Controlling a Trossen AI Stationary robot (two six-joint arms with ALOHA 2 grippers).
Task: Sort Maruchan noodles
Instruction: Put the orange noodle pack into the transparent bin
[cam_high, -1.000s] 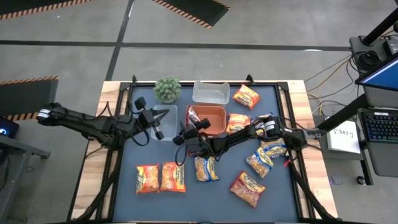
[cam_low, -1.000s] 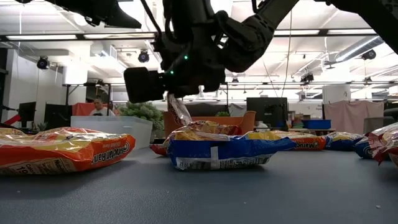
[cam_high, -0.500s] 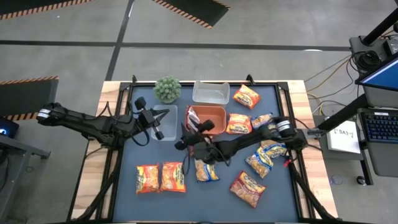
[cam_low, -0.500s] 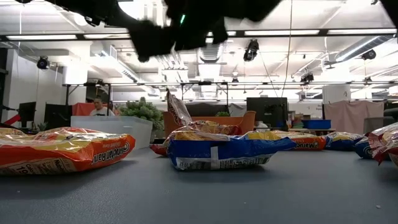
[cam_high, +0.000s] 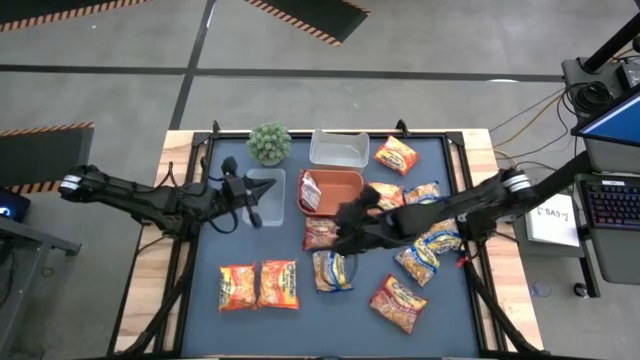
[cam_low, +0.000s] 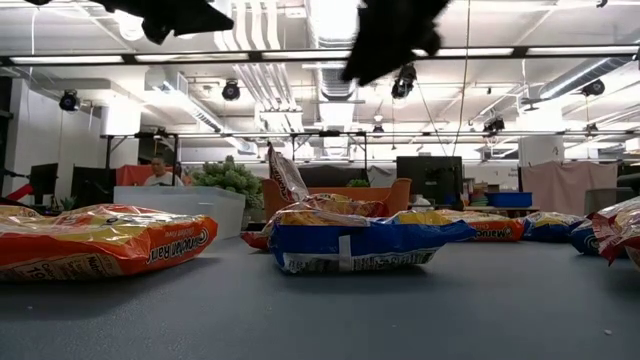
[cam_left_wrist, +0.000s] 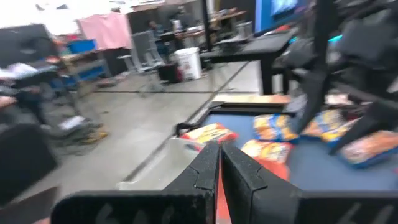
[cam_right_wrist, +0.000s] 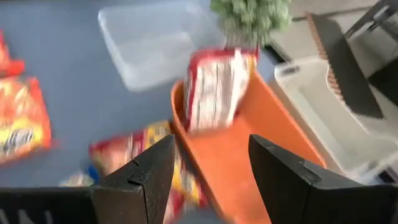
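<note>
Packets (cam_high: 328, 270) on the counter (cam_high: 460, 310): probably light, crinkly, slippery; grip a sealed edge. Right gripper (cam_right_wrist: 210, 163), jaws half open, empty, at tray's (cam_high: 345, 182) 5 o'clock. Left gripper (cam_left_wrist: 220, 163) jaws nearly closed, empty.

Left arm reaches in from the left edge, stretched nearly flat toward centre, left gripper (cam_high: 252, 203) hovering at the left-middle of the bench, fingers (cam_left_wrist: 208, 163) pressed together, nothing between them. Right arm comes in from the right side, angled across to mid-bench, right gripper (cam_high: 345, 228) raised, fingers (cam_right_wrist: 144, 172) about half open, empty
</note>
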